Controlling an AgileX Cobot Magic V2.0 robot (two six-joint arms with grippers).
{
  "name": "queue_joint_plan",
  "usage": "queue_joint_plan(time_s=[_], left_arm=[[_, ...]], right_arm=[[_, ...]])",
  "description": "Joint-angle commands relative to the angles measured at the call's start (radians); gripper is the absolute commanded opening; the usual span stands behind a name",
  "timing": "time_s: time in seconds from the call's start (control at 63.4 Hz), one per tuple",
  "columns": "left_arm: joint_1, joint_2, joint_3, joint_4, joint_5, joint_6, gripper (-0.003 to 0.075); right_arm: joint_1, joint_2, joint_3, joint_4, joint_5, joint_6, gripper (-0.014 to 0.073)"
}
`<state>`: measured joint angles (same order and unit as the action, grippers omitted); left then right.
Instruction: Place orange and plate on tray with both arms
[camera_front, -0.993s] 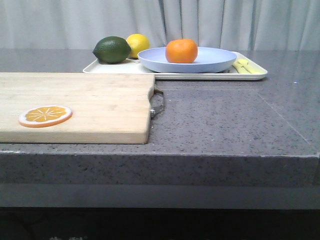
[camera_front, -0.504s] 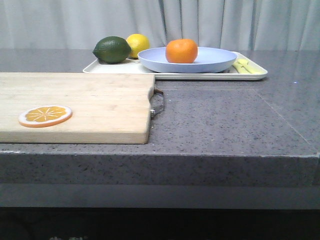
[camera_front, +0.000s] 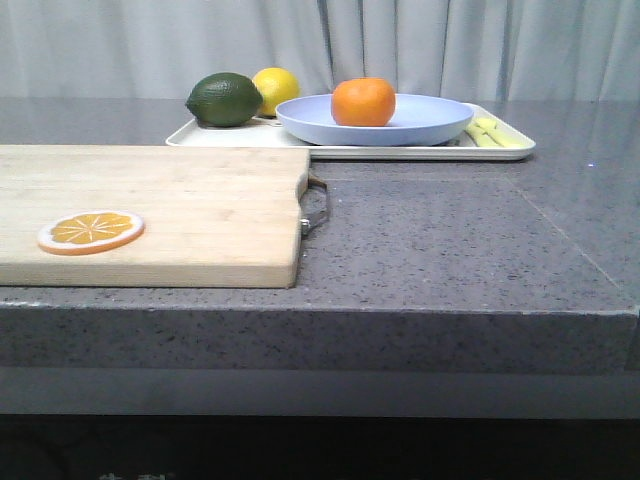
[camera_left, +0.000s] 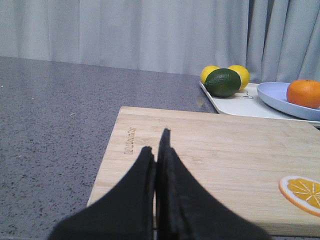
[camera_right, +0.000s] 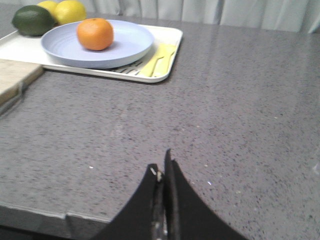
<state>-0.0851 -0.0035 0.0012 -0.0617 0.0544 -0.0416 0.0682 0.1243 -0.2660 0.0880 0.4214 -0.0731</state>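
We see orange (camera_front: 363, 102) sitting in plate (camera_front: 430, 122), plate resting on tray (camera_front: 505, 150) at far side of counter. Lime (camera_front: 224, 99) and lemon (camera_front: 279, 88) share tray's left end. Left gripper (camera_left: 156, 150) fingers pressed together, empty, above cutting board (camera_left: 220, 145). Right gripper (camera_right: 161, 172) likewise closed, empty, over bare counter, well apart from tray.

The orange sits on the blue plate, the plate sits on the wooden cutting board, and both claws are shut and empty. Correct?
Not quite. The plate sits on the white tray, not the cutting board, as the front view shows. The rest holds: the orange is on the plate, and the left claw and right claw are shut and empty.
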Motion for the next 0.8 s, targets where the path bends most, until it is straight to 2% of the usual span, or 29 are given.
queue_joint_plan(time_s=[0.0, 0.205, 0.426, 0.788], left_arm=[[0.001, -0.020, 0.006, -0.007, -0.085, -0.008, -0.0018], [0.001, -0.020, 0.006, -0.007, -0.085, -0.008, -0.0018], [0.001, -0.020, 0.006, -0.007, -0.085, -0.008, -0.0018], [0.001, -0.020, 0.006, -0.007, -0.085, -0.008, -0.0018]], right_arm=[[-0.021, -0.048, 0.071, 0.008, -0.195, -0.018, -0.0063], [-0.048, -0.143, 0.224, 0.008, -0.341, -0.018, -0.0063], [-0.051, -0.156, 0.290, 0.008, -0.439, -0.016, -0.0063], [-0.051, -0.156, 0.289, 0.008, -0.432, -0.016, -0.0064]])
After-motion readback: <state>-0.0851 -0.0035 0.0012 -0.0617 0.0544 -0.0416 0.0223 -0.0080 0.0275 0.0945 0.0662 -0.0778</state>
